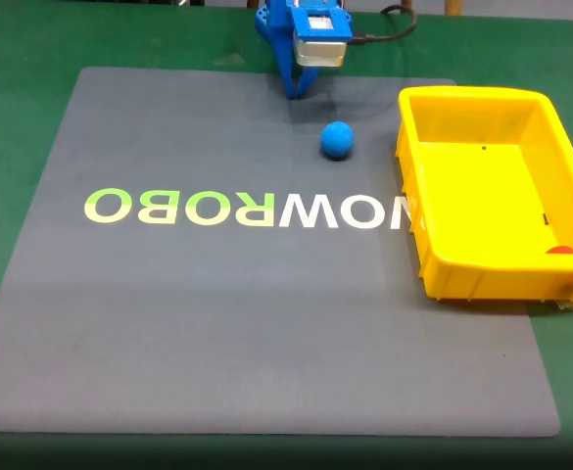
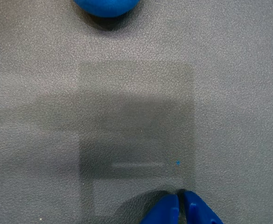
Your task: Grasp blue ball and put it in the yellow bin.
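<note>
The arm is printed in bright blue plastic, seen in the fixed view as blocky, angular shells at the top edge. On its front sits a pale box — white and silver-grey, with a darker, window-like patch on its upper face and rounded lower corners. A black cable leaves the box's right side and curves away. Below the box the blue narrows into the gripper, a slim tapering wedge. In the wrist view the gripper shows as two glossy blue fingertips — smooth and rounded, with a thin dark seam between them.
</note>
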You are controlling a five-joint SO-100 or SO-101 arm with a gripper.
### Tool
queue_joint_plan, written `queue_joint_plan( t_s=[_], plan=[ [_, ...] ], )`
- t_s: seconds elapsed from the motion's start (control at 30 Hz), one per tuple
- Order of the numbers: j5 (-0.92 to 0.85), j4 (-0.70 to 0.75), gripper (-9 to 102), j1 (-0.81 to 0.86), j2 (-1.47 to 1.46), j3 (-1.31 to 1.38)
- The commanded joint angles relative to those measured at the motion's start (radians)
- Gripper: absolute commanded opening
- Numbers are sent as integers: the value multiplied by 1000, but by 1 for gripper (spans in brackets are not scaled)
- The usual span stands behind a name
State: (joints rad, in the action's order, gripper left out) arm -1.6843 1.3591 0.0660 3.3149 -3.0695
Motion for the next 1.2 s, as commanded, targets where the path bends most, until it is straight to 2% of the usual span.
queue_joint_plan(
  t_s=[0.0,0.73,0.93,1.03,1.17],
  plan=[
    [-14,14,0,17,9,-31],
    [-17,0,1,12,9,-31],
    [-18,-147,31,18,9,-14],
    [-6,-235,37,18,9,3],
    [15,-382,38,18,9,8]
  ],
)
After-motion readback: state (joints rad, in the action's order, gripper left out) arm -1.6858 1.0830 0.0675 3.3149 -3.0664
